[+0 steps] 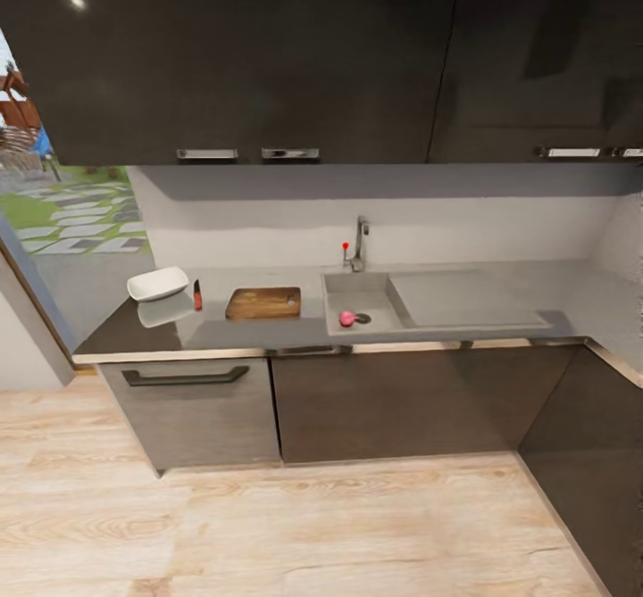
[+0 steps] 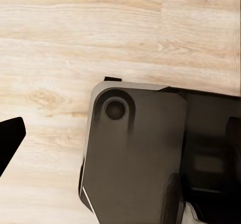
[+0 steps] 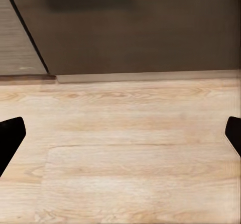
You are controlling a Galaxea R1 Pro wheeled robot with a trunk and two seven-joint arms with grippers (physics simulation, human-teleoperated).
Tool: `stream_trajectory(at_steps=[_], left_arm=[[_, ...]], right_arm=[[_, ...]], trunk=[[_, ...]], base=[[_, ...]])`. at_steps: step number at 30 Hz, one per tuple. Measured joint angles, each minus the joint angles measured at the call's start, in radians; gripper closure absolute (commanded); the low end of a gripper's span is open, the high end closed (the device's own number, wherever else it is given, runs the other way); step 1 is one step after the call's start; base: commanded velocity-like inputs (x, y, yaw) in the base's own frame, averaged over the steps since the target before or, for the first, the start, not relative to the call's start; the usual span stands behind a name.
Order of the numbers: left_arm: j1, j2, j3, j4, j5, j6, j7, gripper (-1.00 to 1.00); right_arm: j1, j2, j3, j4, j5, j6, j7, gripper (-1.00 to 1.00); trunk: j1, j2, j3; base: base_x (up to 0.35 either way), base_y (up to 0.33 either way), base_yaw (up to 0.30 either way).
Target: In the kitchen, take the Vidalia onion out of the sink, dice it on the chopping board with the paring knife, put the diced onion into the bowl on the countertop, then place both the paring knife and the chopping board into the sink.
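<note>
the right gripper (image 3: 120,131) is held wide apart over the floor (image 3: 130,184). the left gripper's state cannot be told. far off, the onion (image 1: 346,318) lies in the sink (image 1: 362,294) by the drain. the board (image 1: 263,302), knife (image 1: 197,294) and bowl (image 1: 158,284) are set on the countertop (image 1: 580,298).

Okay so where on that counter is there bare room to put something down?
The drainboard wing right of the sink is bare, as is the countertop beyond it. The left end is crowded: bowl, paring knife and chopping board sit close together.
</note>
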Motion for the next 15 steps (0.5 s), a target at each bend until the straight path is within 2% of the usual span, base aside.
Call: stream_trajectory(at_steps=[15], left_arm=[[0.0, 0.0, 0.0, 0.001, 0.0, 0.0, 0.0, -1.0]], right_arm=[[0.0, 0.0, 0.0, 0.001, 0.0, 0.0, 0.0, -1.0]], trunk=[[0.0, 0.0, 0.02]], base=[[0.014, -0.318, 0.0]])
